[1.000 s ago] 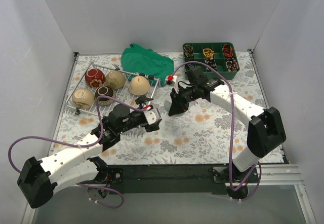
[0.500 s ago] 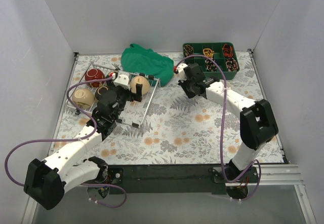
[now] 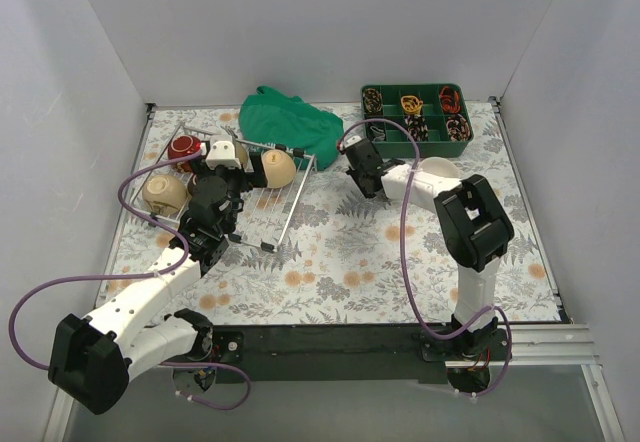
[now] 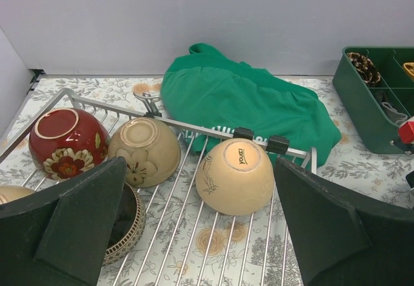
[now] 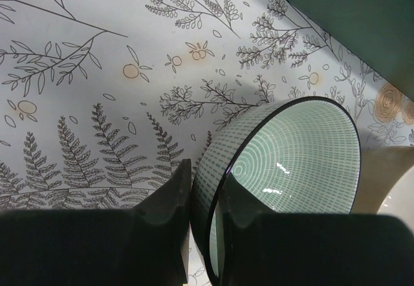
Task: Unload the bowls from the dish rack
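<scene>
The silver wire dish rack (image 3: 287, 212) lies at the far left and holds several bowls: a red floral one (image 3: 183, 147), a beige one (image 3: 165, 192) and an upturned beige one (image 3: 277, 167). The left wrist view shows the rack (image 4: 194, 129) with the red bowl (image 4: 65, 143), a tan bowl (image 4: 143, 150), the upturned beige bowl (image 4: 236, 176) and a dark bowl (image 4: 126, 224). My left gripper (image 3: 232, 162) hangs over the rack, open and empty (image 4: 200, 234), with the beige bowl just ahead between its fingers. My right gripper (image 3: 362, 174) is shut (image 5: 204, 215) on the rim of the pale green bowl (image 5: 291, 156), low over the floral cloth.
A crumpled green cloth (image 3: 290, 122) lies just behind the rack. A green compartment tray (image 3: 418, 112) of small items stands at the far right, close behind the right gripper. The floral table cover (image 3: 400, 252) spreads out in front.
My left arm swung from mid-table back over the rack, its gripper now above the bowls. My right arm folded back towards the green tray, carrying the pale green bowl.
</scene>
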Motion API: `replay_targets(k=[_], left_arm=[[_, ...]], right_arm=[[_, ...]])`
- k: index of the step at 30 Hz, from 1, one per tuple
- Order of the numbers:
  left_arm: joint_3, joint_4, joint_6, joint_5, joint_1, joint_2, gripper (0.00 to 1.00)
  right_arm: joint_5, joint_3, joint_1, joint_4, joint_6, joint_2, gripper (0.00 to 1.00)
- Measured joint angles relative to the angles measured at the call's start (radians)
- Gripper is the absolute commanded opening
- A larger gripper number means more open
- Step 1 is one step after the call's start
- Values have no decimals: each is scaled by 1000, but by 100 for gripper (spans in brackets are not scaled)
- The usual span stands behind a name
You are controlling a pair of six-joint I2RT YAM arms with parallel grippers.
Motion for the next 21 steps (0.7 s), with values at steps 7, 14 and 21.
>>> replay_targets(k=[7, 14, 21], left_arm=[[0, 1, 1, -21, 3, 0, 98], [0, 1, 9, -26, 5, -2, 98], [0, 2, 24, -31, 6, -2, 98]], right_arm=[[53, 0, 29, 27, 34, 24, 37], [66, 0, 53, 50, 57, 24, 55], [48, -1, 74, 38, 84, -6, 79]])
